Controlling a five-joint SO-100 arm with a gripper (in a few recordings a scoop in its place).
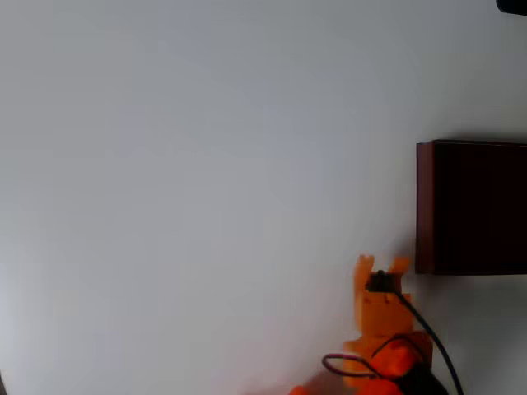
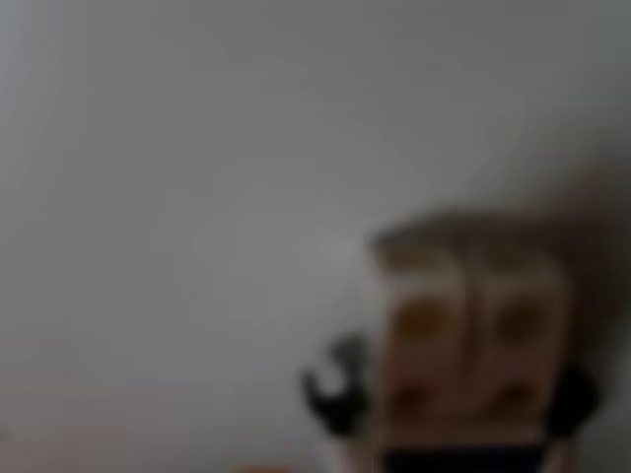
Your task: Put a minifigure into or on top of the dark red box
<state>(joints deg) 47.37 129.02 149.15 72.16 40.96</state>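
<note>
Orange gripper sits low on the white surface in the overhead view, its two tips just beside the lower left corner of the dark red box, which stands at the right edge with its near-black inside facing up. The tips stand slightly apart with a dark part between them; whether anything is pinched there I cannot tell from above. In the wrist view a blurred minifigure fills the lower right, very close to the lens: pale legs pointing up, dark hands at either side, so it looks upside down and most likely held, though the blur leaves that unsure. Judging by this, the carry step is in hand. The next move calls for lifting above the wall, shifting right over the opening, then releasing. Clipping the box's corner is the main risk.
</note>
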